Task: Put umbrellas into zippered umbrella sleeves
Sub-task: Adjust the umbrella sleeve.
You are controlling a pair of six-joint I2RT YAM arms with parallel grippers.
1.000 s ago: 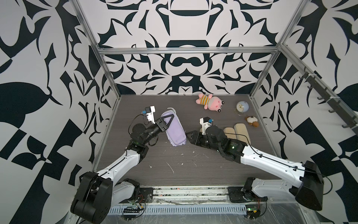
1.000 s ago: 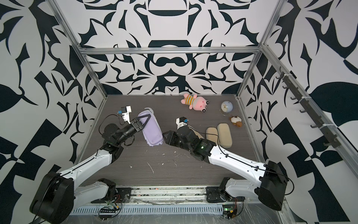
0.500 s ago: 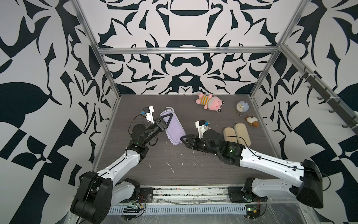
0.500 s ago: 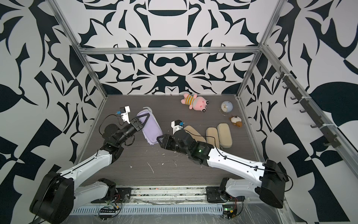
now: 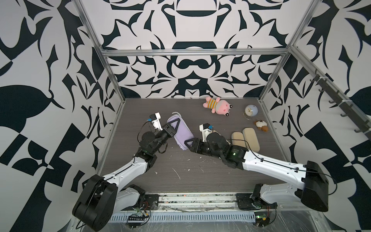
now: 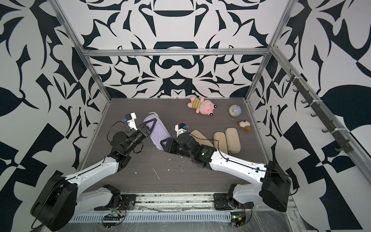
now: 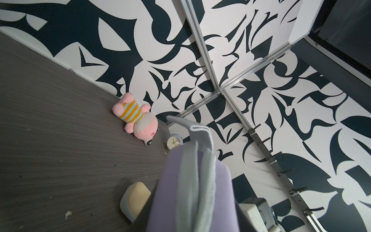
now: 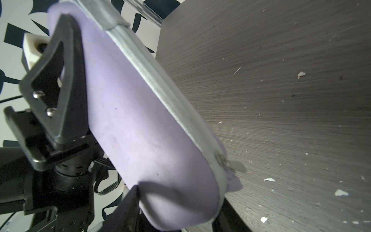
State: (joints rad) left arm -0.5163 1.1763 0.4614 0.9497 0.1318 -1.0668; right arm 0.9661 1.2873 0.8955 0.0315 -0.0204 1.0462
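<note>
With three beige sleeves (image 6: 232, 138) lying closed behind the right gripper (image 5: 187, 143), only the lavender sleeve (image 5: 181, 132) seems unfinished: the left gripper (image 5: 175, 125) clamps one end, the right's half-open jaws straddle the other, grip unclear.

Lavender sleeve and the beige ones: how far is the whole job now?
Looks done: three beige sleeves lie closed on the table; their contents are hidden. In hand: the left pincer grips the lavender sleeve, its zip looks closed up to the pull, and the right pincer straddles that end. Remaining: perhaps only finishing the zip and setting it down; no loose umbrella shows.
</note>
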